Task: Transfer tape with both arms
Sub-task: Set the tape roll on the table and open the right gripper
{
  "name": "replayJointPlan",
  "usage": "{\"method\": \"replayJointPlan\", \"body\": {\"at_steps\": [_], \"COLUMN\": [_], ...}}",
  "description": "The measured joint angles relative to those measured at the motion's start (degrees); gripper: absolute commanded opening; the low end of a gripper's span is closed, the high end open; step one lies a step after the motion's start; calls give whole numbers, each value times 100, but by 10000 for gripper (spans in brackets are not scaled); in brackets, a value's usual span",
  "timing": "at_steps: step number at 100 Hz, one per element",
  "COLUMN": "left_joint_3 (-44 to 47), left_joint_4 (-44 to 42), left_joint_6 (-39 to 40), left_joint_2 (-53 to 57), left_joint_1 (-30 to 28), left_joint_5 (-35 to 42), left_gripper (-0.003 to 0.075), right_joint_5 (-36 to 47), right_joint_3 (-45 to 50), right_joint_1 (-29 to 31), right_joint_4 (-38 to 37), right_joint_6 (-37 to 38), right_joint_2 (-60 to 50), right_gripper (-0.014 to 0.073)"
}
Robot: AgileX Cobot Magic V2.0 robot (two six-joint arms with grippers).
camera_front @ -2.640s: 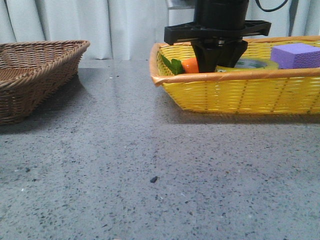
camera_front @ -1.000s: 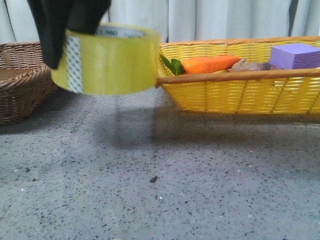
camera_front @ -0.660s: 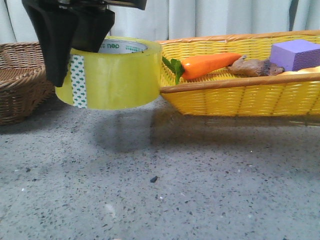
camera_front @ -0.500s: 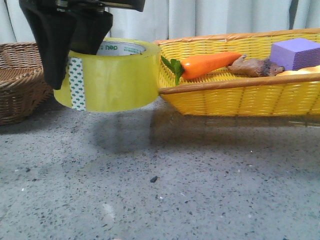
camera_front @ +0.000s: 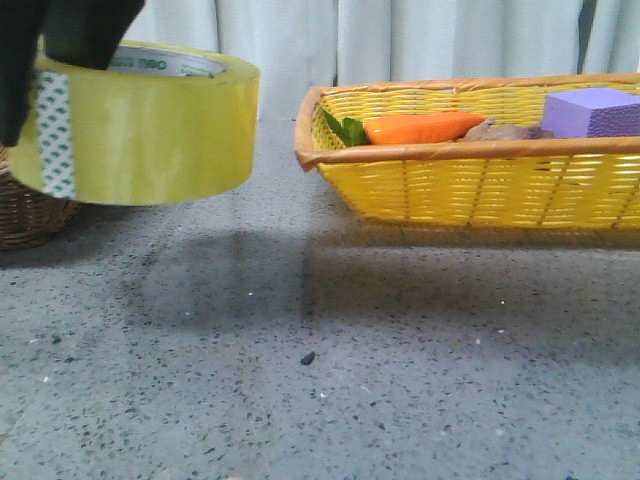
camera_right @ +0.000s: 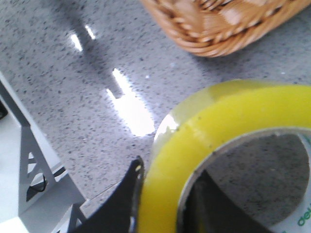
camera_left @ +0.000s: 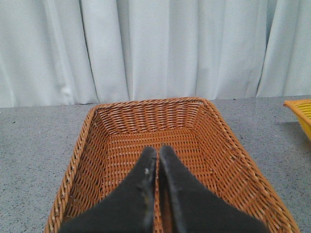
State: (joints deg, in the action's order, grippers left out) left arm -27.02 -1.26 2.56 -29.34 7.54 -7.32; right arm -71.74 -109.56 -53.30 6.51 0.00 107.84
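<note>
Shifted leftward, tape (camera_front: pixel 140 125) hangs clamped by right gripper (camera_right: pixel 163 204); left gripper (camera_left: pixel 156 156) closed.

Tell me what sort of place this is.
Probably a robot test or demonstration bench rather than a home: a grey speckled stone-look tabletop backed by plain white curtains, with a brown wicker basket and a yellow woven basket holding props such as a toy carrot and purple block.

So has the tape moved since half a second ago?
Yes. The tape has shifted left and slightly up, opening a gap to the yellow basket it was touching before.
</note>
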Motion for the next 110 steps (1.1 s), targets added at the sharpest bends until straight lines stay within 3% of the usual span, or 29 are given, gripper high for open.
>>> {"method": "replayJointPlan", "body": {"at_steps": [58, 82, 110], "left_joint_3": [0, 0, 0], "left_joint_4": [50, 157, 191], "left_joint_6": [0, 0, 0], "left_joint_2": [0, 0, 0], "left_joint_1": [0, 0, 0], "left_joint_5": [0, 0, 0], "left_gripper": [-21, -20, -13], "right_joint_5": [-3, 8, 30], "right_joint_3": [48, 48, 48], "right_joint_1": [-51, -51, -15], "right_joint_4": [-234, -234, -283], "right_joint_6": [0, 0, 0], "right_joint_2": [642, 651, 587], "right_gripper": [-57, 201, 217]}}
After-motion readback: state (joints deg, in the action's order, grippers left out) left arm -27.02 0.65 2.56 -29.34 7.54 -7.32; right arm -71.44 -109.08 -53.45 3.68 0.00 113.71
